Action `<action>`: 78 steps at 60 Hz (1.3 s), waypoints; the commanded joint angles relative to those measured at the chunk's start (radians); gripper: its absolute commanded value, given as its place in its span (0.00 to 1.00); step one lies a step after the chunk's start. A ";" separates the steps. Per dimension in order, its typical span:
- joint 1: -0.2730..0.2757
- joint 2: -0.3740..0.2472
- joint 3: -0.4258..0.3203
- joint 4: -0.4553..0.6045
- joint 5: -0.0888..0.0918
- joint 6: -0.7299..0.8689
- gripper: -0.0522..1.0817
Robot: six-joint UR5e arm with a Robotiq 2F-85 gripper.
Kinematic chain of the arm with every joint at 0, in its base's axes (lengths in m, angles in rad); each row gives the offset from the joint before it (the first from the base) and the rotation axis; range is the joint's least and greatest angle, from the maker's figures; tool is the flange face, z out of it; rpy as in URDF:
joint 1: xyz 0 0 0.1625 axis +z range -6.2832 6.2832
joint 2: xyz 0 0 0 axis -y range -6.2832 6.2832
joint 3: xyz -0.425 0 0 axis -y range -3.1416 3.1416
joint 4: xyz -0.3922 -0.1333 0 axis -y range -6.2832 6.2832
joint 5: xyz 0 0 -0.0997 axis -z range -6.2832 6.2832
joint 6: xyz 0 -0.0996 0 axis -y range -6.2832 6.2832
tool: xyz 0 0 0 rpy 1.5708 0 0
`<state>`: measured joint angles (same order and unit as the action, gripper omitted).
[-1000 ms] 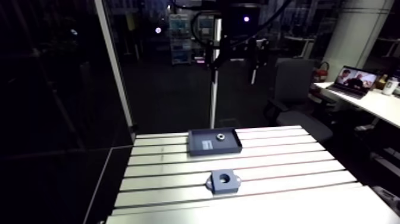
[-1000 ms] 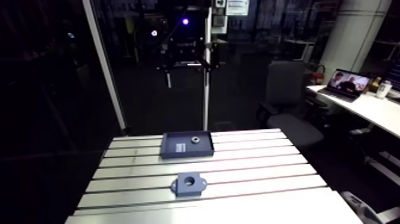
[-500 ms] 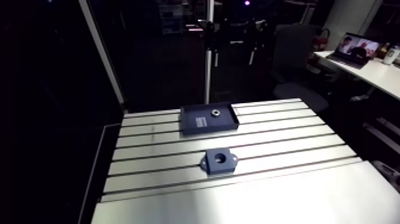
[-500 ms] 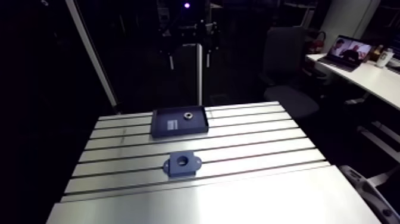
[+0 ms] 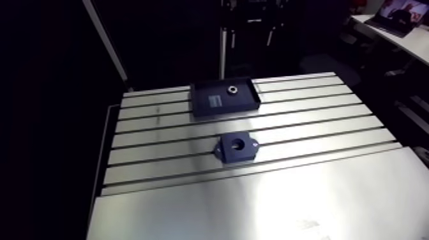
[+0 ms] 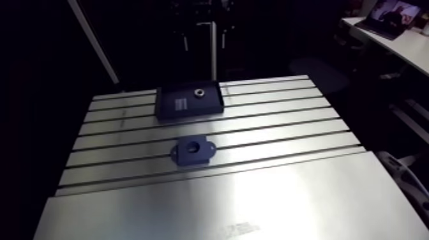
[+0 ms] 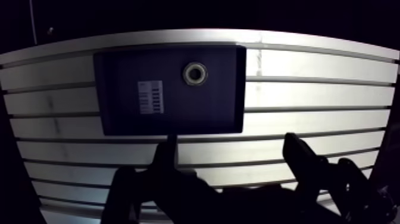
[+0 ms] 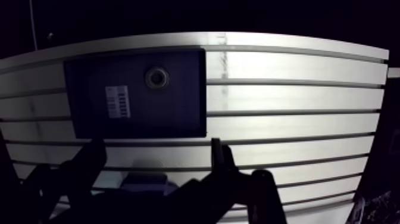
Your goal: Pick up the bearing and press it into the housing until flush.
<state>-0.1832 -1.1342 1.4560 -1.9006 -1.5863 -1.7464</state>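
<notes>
- Looking down past the claw (image 7: pixel 231 143) in the wrist view: two dark fingers (image 7: pixel 166 161) spread wide apart, gripping nothing, with only bare slotted metal in the gap.
- Hanging up off the surface (image 7: pixel 309 95), touching nothing that lies on it.
- Just ahead of the claw, finding the dark tray (image 7: pixel 119 113), lying flat across the slots, its near edge close by one fingertip.
- Inside that tray, spotting the bearing (image 7: pixel 194 73): a small metal ring, lying flat with its hole up, toward the tray's far side and apart from the walls.
- Beside the bearing, in the same tray, noting a white label (image 7: pixel 149 96), set nearer the tray's middle.
- Switching to the arm view: picking out the housing (image 5: pixel 236 146), a dark block with a small ear on each side and a round bore facing up.
- Placing the housing on the surface nearer the camera than the tray, well apart from it, with slots running between the two.
- Bearing in the tray, then, not in the housing.
</notes>
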 commanded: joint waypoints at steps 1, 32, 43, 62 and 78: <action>0.007 0.070 -0.016 -0.052 -0.001 -0.003 0.11; 0.036 0.134 -0.046 -0.062 -0.003 -0.002 0.25; 0.037 0.159 -0.055 -0.062 -0.004 0.001 0.31; 0.040 0.187 -0.059 -0.068 -0.002 0.005 0.33; 0.053 0.204 -0.055 -0.070 -0.002 0.009 0.37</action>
<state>-0.1374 -0.9445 1.3985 -1.9692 -1.5886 -1.7405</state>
